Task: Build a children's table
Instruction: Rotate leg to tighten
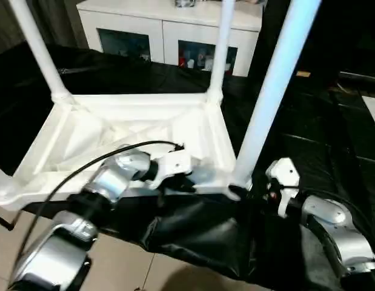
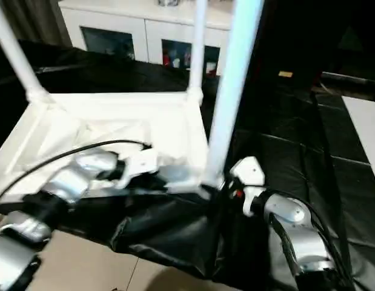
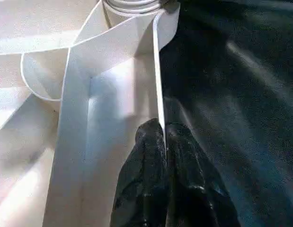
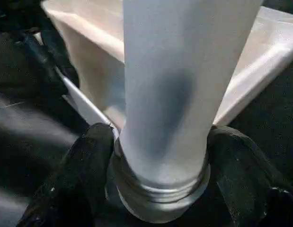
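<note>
The children's table [image 1: 123, 142] lies upside down on the black cloth [image 1: 308, 151], legs standing up. The left gripper [image 3: 164, 142] pinches the thin near rim of the tabletop [image 3: 158, 85], just left of the near right leg [image 1: 269, 97]. That leg's long axis is upright; the right gripper [image 4: 158, 156] straddles its threaded base, fingers [image 4: 84, 165] spread on either side.
</note>
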{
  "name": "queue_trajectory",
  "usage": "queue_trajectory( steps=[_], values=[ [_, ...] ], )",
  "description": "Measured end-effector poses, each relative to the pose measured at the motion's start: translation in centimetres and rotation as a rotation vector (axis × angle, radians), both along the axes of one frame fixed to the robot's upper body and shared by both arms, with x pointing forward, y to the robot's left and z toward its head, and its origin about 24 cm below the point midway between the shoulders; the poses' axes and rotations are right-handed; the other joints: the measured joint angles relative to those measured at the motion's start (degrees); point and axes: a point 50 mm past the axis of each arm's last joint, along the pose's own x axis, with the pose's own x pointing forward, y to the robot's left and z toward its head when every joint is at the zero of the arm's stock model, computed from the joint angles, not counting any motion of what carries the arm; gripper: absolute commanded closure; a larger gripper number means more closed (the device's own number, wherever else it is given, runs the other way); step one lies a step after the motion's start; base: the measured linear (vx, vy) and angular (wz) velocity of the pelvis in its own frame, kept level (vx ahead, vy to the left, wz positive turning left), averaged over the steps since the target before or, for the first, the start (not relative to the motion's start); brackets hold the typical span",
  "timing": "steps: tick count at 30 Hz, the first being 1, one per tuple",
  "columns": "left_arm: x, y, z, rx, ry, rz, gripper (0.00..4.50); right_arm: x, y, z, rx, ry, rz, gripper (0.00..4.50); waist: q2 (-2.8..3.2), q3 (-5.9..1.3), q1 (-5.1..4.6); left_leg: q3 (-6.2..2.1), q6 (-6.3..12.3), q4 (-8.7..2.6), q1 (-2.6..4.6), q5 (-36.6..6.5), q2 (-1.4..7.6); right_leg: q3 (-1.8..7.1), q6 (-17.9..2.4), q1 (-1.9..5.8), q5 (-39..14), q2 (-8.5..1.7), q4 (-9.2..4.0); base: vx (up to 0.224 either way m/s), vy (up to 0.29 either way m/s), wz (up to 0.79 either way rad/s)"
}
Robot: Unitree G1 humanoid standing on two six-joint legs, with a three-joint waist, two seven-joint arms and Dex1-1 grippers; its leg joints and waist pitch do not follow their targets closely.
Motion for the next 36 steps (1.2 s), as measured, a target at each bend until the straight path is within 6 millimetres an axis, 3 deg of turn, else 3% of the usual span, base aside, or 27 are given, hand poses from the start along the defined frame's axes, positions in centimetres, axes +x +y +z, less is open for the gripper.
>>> queue_trajectory(
  steps=[5, 13, 25, 29, 33, 36],
  values=[
    [-0.2, 0.5, 0.1, 0.010, 0.002, -0.006, 4.50, -0.1, 0.1, 0.1, -0.007, 0.009, 0.040, 1.24, 0.00, 0.00, -0.03, 0.00, -0.02, 0.00, -0.04, 0.02, 0.00, 0.00, 0.03, -0.01, -0.02, 0.00, 0.00, 0.000, 0.000, 0.00],
    [-0.3, 0.6, 0.2, 0.011, 0.014, -0.004, 4.50, 0.0, 0.1, 0.2, -0.005, 0.014, 0.044, 1.81, 0.00, 0.00, -0.10, 0.01, -0.01, 0.00, -0.06, 0.02, 0.00, 0.00, 0.07, -0.03, -0.06, 0.01, 0.00, 0.000, 0.000, 0.00],
    [-0.4, 0.6, 0.2, 0.016, 0.017, 0.003, 4.50, 0.0, 0.2, 0.0, 0.005, 0.025, 0.047, 1.88, -0.08, -0.02, -0.11, 0.03, -0.01, 0.00, -0.05, 0.02, 0.01, 0.01, 0.07, -0.02, -0.06, 0.01, 0.01, 0.000, 0.000, 0.00],
    [0.2, 0.4, 0.1, 0.023, -0.013, 0.065, 4.50, 1.0, 1.0, -0.5, 0.023, 0.003, -0.065, 1.88, -0.21, -0.10, -0.55, 0.02, -0.08, 0.04, 0.10, 0.06, 0.00, 0.02, 0.03, 0.09, 0.00, 0.00, 0.06, 0.000, 0.000, 0.00],
    [1.4, -1.1, -0.4, -0.023, -0.038, 0.226, 4.50, 3.1, 2.4, -1.2, 0.077, -0.005, -0.356, 1.89, -0.29, -0.04, -1.31, 0.02, -0.20, 0.07, 0.05, 0.12, -0.03, 0.06, 0.25, 0.09, -0.12, 0.00, -0.07, -0.027, 0.002, 0.00],
    [2.3, -4.6, -0.9, -0.065, -0.057, 0.363, 4.50, 5.1, 3.2, -1.5, 0.099, 0.014, -0.648, 1.89, -0.34, -0.06, -1.45, 0.02, -0.18, 0.10, 0.06, 0.13, -0.05, 0.08, 0.26, 0.19, -0.12, -0.01, -0.42, -0.018, 0.007, 0.00]
  ],
)
